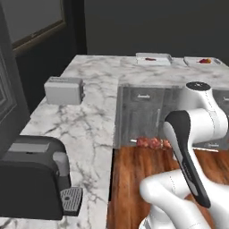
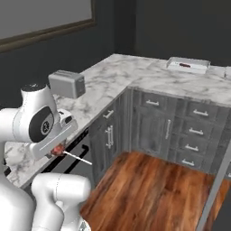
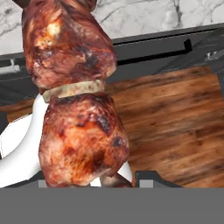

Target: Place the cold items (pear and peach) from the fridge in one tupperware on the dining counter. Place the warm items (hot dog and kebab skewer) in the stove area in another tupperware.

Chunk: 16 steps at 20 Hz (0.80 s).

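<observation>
Both base views overlook the marble counter (image 1: 89,120) from behind; hand view hugs the kebab skewer (image 3: 74,96).

At the left of the frame the white arm (image 2: 38,122) bends over the marble worktop (image 2: 117,74). Just under its forearm, reddish meat on a skewer (image 2: 58,150) shows, its thin stick slanting toward lower right. A grey toaster (image 2: 66,84) sits at upper left. A white tupperware (image 2: 188,65) with something red inside rests at upper right. Grey cabinets (image 2: 171,131) and wood floor (image 2: 149,189) lie below.
</observation>
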Available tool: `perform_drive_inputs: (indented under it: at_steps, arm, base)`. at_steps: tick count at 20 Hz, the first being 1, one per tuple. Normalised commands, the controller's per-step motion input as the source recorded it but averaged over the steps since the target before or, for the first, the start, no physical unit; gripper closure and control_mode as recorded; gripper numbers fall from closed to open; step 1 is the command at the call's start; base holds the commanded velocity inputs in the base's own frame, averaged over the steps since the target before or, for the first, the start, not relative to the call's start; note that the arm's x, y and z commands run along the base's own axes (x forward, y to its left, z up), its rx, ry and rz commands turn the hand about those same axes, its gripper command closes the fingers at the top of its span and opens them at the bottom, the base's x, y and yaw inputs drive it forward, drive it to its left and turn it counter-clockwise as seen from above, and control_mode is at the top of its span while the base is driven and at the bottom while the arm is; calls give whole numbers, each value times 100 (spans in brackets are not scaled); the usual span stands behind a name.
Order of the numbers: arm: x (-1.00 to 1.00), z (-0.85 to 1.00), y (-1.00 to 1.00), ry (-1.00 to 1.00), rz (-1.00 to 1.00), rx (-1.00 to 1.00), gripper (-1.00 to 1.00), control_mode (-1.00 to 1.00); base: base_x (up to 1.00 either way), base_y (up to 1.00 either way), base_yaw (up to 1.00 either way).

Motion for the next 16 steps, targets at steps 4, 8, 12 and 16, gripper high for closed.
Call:
perform_drive_inputs:
  at_steps: [4,8,12,16]
  arm:
    - [0,0,0,0,0,0,100,100]
    - [0,0,0,0,0,0,100,100]
    - [0,0,0,0,0,0,100,100]
    - [0,0,0,0,0,0,100,100]
  base:
    - [26,16,-43]
    - [35,-3,-29]
    - [65,-10,-24]
    - [100,-3,-37]
